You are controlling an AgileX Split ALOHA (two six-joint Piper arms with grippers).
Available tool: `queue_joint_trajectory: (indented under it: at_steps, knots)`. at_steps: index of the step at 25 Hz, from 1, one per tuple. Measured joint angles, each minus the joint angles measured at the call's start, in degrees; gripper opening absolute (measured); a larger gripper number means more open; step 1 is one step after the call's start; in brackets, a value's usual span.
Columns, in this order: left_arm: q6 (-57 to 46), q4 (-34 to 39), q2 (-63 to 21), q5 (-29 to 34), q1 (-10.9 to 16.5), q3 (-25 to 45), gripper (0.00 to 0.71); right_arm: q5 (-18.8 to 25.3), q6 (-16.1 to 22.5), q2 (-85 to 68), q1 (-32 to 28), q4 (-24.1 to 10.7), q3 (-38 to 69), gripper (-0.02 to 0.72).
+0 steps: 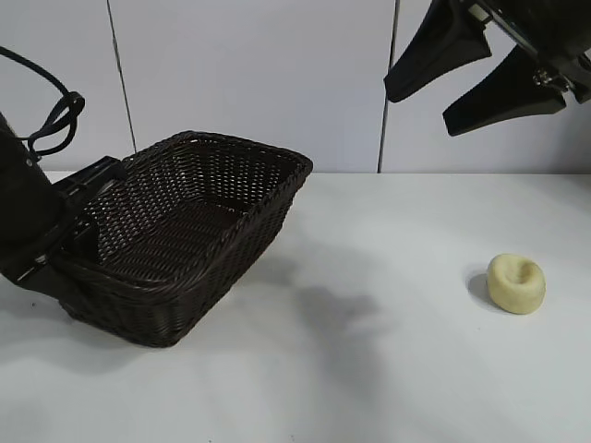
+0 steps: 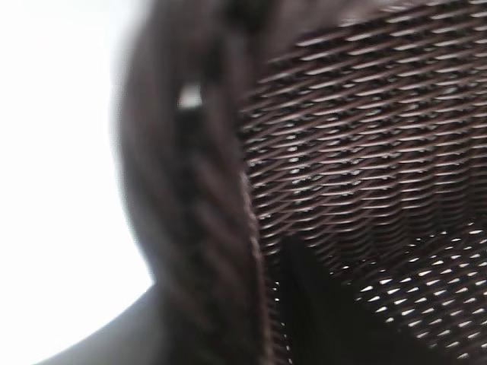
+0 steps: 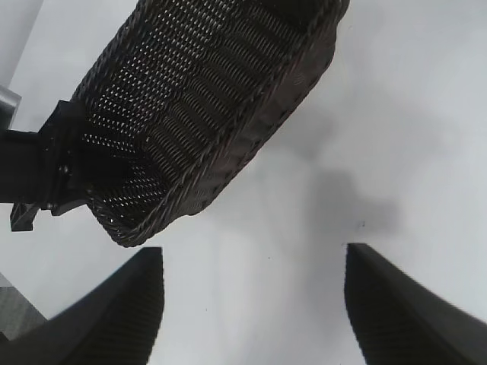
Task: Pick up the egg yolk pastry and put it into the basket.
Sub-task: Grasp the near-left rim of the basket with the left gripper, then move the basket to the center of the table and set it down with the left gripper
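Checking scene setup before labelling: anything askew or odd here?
The basket looks tipped: its far end is lifted off the table while the left gripper clamps the rim at its near left end. The egg yolk pastry lies alone on the table, intact; the right gripper hangs open above.

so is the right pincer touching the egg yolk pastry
Apart. The exterior view shows the right pincer high above the table, open, with clear space between it and the egg yolk pastry below.

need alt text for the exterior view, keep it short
A pale yellow egg yolk pastry sits alone on a white table, well right of a dark wicker basket. The left gripper is at the basket's left rim; the right gripper hangs open above.
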Motion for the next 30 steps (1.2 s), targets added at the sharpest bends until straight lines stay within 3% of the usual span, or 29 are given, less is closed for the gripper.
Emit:
queue_joint_trajectory:
  at_steps: [2,7,14,20,30]
  knots:
    - [-0.2,-0.1,0.0,-0.9,0.1,-0.1,0.099,0.0,0.0,0.0,0.0,0.0,0.0,0.489]
    - [-0.1,-0.2,-0.1,-0.1,0.3,-0.5,0.099,0.0,0.0,0.0,0.0,0.0,0.0,0.489]
    - [5.4,0.1,-1.6,6.5,3.5,-4.1,0.099,0.0,0.0,0.0,0.0,0.0,0.0,0.489]
    - [19.6,-1.6,-1.6,11.5,6.1,-8.8,0.099,0.0,0.0,0.0,0.0,0.0,0.0,0.489]
    - [49.2,-6.5,6.4,24.8,6.1,-21.5,0.099,0.0,0.0,0.0,0.0,0.0,0.0,0.489]
